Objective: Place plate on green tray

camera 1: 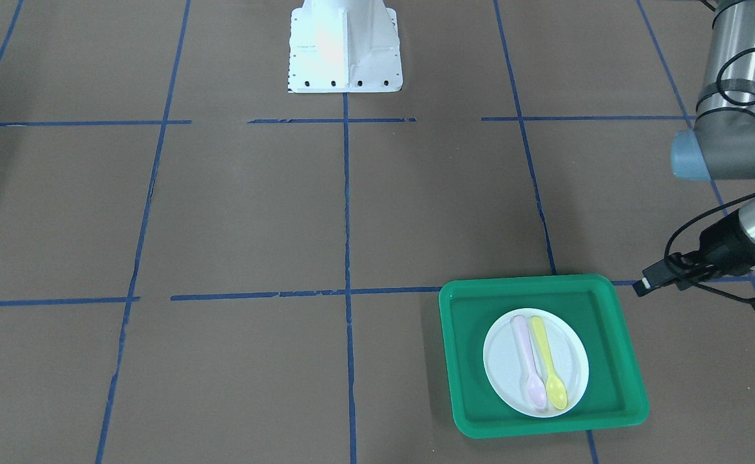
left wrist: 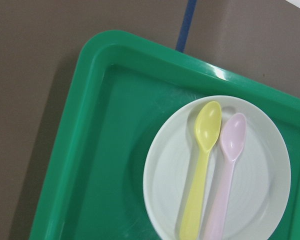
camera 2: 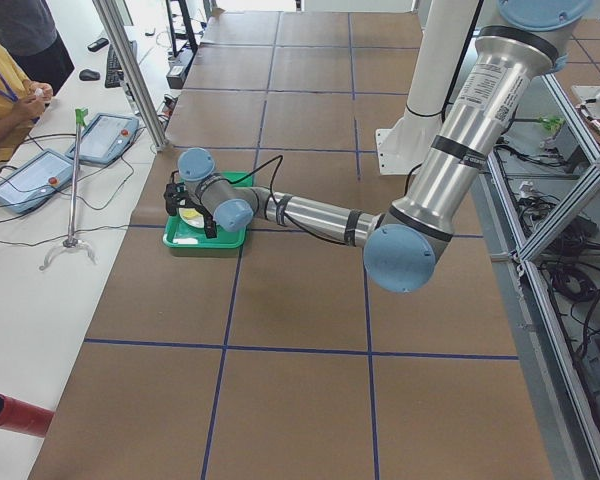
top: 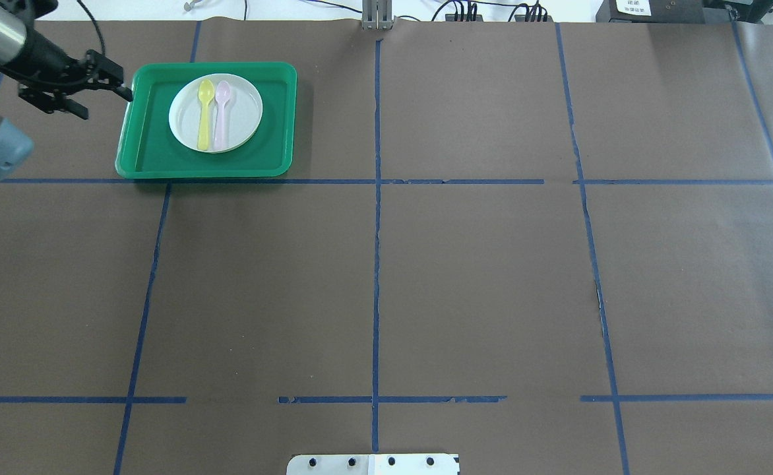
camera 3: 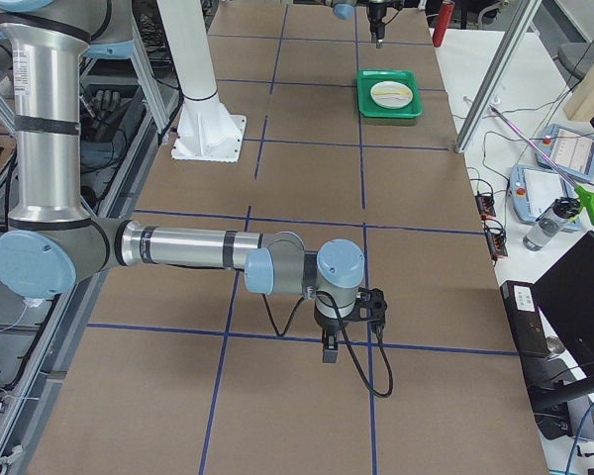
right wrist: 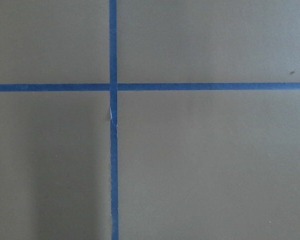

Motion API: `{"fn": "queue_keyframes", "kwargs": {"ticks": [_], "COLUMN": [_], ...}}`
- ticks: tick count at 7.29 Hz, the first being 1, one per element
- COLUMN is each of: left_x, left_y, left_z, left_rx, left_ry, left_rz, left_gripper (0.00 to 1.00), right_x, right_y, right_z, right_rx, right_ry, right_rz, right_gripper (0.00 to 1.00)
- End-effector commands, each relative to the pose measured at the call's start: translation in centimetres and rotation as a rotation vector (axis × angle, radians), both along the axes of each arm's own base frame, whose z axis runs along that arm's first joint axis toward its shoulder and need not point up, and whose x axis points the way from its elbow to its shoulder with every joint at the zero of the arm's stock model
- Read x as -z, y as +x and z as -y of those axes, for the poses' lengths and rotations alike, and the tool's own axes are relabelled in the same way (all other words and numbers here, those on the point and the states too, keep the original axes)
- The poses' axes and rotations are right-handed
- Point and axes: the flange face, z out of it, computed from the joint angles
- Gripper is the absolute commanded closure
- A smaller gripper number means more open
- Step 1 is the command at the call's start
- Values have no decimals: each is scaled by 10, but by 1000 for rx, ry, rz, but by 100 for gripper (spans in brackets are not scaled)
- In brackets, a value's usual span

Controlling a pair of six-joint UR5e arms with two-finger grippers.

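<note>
Unclenched, empty left gripper (top: pixel 101 99) beside large green plastic tray (top: pixel 155 156) holding small round white plate (top: pixel 245 107); right gripper (camera 3: pixel 351 317) sidelong only, cannot tell grip.

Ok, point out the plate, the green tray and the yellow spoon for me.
plate (top: pixel 245 111): overhead view, bare right part of its floor, beside the spoons.
green tray (top: pixel 162 150): overhead view, bare floor near its corner, clear of the plate.
yellow spoon (top: pixel 206 92): overhead view, its bowl.

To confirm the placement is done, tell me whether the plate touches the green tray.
Touching. The left wrist view shows the plate lying flat on the floor of the green tray, inside its rim.
</note>
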Motion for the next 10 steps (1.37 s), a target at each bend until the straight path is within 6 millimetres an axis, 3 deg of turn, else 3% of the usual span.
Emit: {"fn": "queue_keyframes", "kwargs": {"ticks": [1, 2, 4, 5, 6, 8, 10], "left_x": [-43, -72, -135, -158, -166, -169, -168], "left_y": [-108, -162, -237, -255, -267, -274, -275], "left_z": [-67, -108, -183, -210, -222, -238, -233], "left_rx": [-74, -81, -146, -169, -166, -150, -149], "left_ry": [108, 158, 246, 232, 170, 134, 141], "left_rz": [137, 216, 279, 287, 282, 271, 275], "left_gripper": [0, 0, 0, 0, 0, 0, 0], "right_x": [0, 0, 0, 0, 0, 0, 0], "right_y": [0, 0, 0, 0, 0, 0, 0], "right_z": [0, 0, 0, 0, 0, 0, 0], "right_rx": [0, 0, 0, 0, 0, 0, 0], "right_ry": [0, 0, 0, 0, 0, 0, 0], "right_rz": [0, 0, 0, 0, 0, 1, 0], "right_gripper": [0, 0, 0, 0, 0, 0, 0]}}
